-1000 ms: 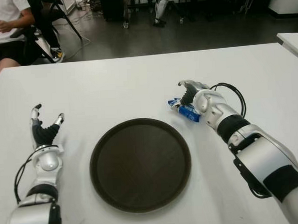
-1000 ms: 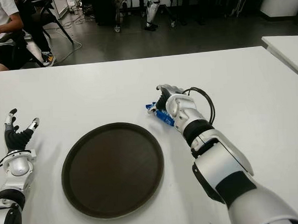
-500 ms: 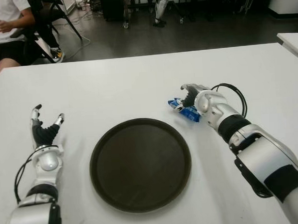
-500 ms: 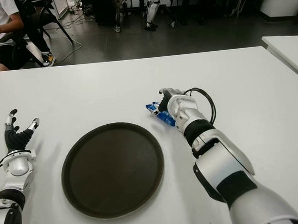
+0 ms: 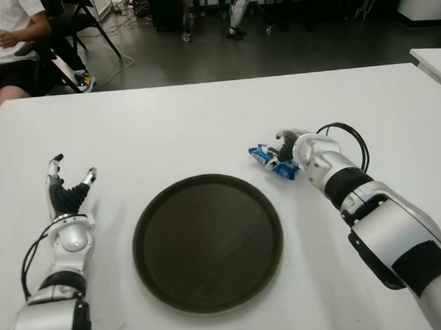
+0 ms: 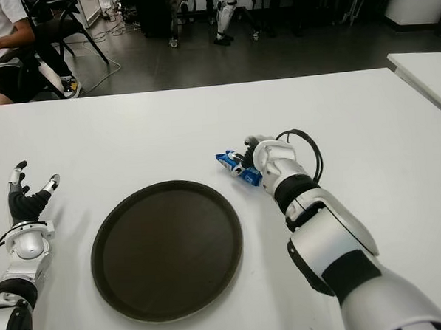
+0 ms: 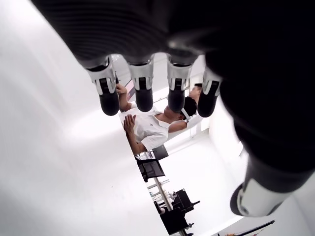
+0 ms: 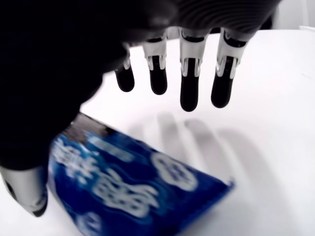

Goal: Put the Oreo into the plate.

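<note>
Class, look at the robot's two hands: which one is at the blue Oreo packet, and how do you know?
The right hand. It is over the Oreo packet beside the plate, fingers extended above it; the left hand, open, shows far off, left of the plate.

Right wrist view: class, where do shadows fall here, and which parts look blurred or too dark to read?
Right wrist view: finger shadows fall on the white table beyond the blue Oreo pack; the right robot hand has its palm almost black and its near thumb blurred. Left wrist view: the left robot hand is likewise dark against a glaring white table.
</note>
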`<action>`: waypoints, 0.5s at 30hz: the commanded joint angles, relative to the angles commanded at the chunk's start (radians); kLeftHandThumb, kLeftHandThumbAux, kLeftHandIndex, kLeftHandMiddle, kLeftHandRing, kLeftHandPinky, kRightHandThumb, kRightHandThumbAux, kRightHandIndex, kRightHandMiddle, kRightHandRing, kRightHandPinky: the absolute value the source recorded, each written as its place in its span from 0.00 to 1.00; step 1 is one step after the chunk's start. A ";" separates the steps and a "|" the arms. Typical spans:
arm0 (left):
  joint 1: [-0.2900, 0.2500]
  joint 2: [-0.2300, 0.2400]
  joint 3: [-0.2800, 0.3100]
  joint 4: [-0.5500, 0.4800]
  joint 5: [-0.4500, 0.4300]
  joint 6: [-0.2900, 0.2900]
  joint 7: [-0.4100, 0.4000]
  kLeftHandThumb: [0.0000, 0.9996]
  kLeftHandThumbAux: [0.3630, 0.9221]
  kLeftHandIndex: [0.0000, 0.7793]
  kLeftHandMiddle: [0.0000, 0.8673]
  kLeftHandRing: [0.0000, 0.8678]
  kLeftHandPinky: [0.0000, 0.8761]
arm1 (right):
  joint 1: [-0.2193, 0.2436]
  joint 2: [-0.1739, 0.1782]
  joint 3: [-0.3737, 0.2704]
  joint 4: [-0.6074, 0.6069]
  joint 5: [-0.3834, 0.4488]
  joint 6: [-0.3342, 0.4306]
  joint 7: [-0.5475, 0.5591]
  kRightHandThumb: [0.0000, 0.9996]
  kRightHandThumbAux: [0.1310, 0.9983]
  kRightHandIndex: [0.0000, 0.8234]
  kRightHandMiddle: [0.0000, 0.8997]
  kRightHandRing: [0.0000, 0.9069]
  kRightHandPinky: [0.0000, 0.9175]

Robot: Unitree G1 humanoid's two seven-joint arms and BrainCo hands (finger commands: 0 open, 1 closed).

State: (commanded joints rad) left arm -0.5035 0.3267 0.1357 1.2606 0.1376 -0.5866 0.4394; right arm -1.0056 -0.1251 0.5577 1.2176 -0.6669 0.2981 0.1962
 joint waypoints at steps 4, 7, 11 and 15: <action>0.000 -0.001 0.001 -0.001 -0.001 -0.001 -0.001 0.00 0.54 0.01 0.00 0.00 0.00 | -0.002 -0.001 0.008 -0.001 -0.004 0.017 0.017 0.00 0.55 0.18 0.19 0.22 0.30; 0.000 0.001 0.000 -0.001 0.001 -0.003 -0.001 0.00 0.53 0.01 0.00 0.00 0.00 | -0.006 0.000 0.020 0.004 -0.010 0.031 0.036 0.00 0.55 0.18 0.19 0.22 0.28; 0.001 0.002 -0.001 -0.002 0.002 -0.006 -0.002 0.00 0.54 0.01 0.00 0.00 0.00 | 0.017 -0.016 0.023 -0.004 -0.009 0.018 0.022 0.00 0.55 0.17 0.19 0.21 0.25; 0.000 0.003 0.000 -0.001 0.001 -0.007 -0.004 0.00 0.54 0.01 0.00 0.00 0.00 | 0.022 -0.016 0.024 -0.005 -0.007 0.010 0.007 0.00 0.55 0.17 0.19 0.20 0.23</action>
State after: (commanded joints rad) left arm -0.5031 0.3297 0.1355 1.2593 0.1387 -0.5933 0.4350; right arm -0.9835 -0.1413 0.5821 1.2124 -0.6739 0.3078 0.2036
